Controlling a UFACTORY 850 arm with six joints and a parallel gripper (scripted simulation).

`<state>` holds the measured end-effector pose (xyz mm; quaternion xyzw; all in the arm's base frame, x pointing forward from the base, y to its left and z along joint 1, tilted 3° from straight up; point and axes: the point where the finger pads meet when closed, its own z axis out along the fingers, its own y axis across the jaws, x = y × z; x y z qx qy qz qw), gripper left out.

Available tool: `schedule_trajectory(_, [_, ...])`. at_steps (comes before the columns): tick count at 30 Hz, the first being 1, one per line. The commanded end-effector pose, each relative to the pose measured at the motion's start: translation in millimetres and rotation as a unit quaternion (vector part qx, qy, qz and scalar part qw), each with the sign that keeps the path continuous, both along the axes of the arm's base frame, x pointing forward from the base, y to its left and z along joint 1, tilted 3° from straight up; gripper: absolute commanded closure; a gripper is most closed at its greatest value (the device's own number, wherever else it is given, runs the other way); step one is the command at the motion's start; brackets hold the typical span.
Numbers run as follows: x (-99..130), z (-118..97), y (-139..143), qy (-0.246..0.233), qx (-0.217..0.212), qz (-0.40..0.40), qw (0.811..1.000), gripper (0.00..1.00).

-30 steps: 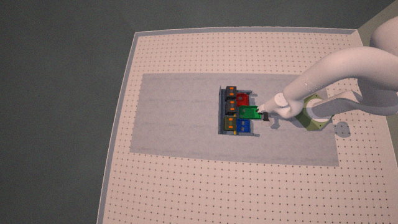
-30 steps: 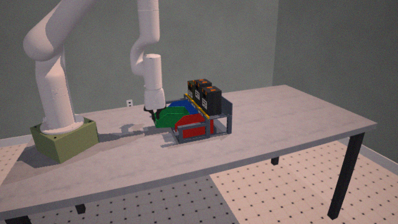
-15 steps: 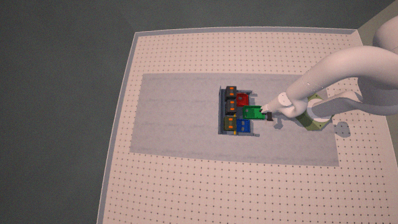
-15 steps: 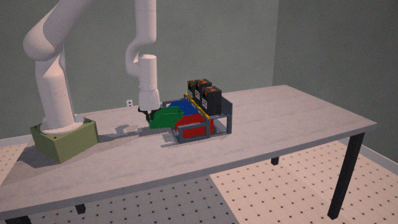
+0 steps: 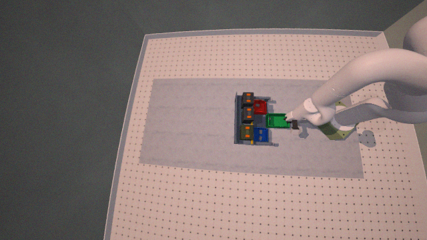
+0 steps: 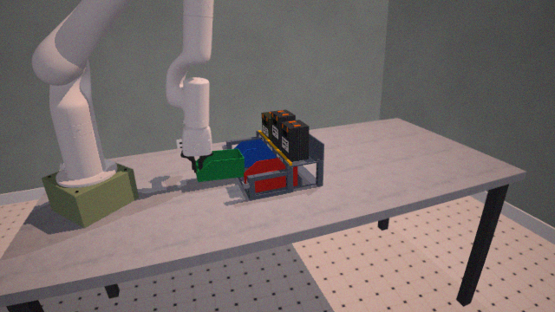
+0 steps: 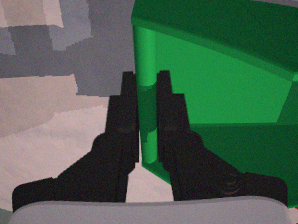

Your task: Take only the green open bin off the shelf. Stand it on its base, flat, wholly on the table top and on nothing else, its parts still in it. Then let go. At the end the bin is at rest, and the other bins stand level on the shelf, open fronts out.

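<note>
Three cases [image 5: 247, 115] [image 6: 295, 140] carry pale labels, their writing unreadable.

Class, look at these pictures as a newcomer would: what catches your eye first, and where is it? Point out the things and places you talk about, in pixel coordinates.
The bright green open bin [image 5: 278, 121] [image 6: 221, 165] [image 7: 220, 85] stands out first, gripped by its front edge in the black claw [image 6: 197, 169] [image 7: 146, 90], in front of the shelf [image 5: 237, 120] [image 6: 320, 173]. Next come the red bin [image 5: 260, 107] [image 6: 270, 184] and the blue bin [image 5: 261, 135] [image 6: 256, 152] on the shelf's lower level, with three dark, orange-marked boxes above.
</note>
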<state>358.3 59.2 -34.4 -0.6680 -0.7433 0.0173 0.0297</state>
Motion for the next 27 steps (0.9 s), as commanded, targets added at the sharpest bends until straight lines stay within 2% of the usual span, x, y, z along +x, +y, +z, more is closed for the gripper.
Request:
schedule_trajectory(1, [-1.6, 0.4, 0.1, -0.054, -0.025, 0.001, 0.998, 1.0])
schedule_trajectory(8, [-1.6, 0.4, 0.1, -0.054, -0.025, 0.001, 0.998, 1.0])
schedule_trajectory(9, [-0.4, 0.6, 0.2, -0.014, -0.002, 0.0, 1.0, 1.0])
schedule_trajectory(13, [1.8, 0.3, 0.4, -0.054, -0.025, 0.001, 0.998, 1.0])
schedule_trajectory(25, [1.8, 0.3, 0.4, -0.054, -0.025, 0.001, 0.998, 1.0])
schedule_trajectory(26, [2.1, -1.0, 0.2, -0.026, 0.001, -0.001, 1.0, 1.0])
schedule_trajectory(27, [2.2, -2.6, 0.1, -0.033, -0.006, 0.0, 0.999, 1.0])
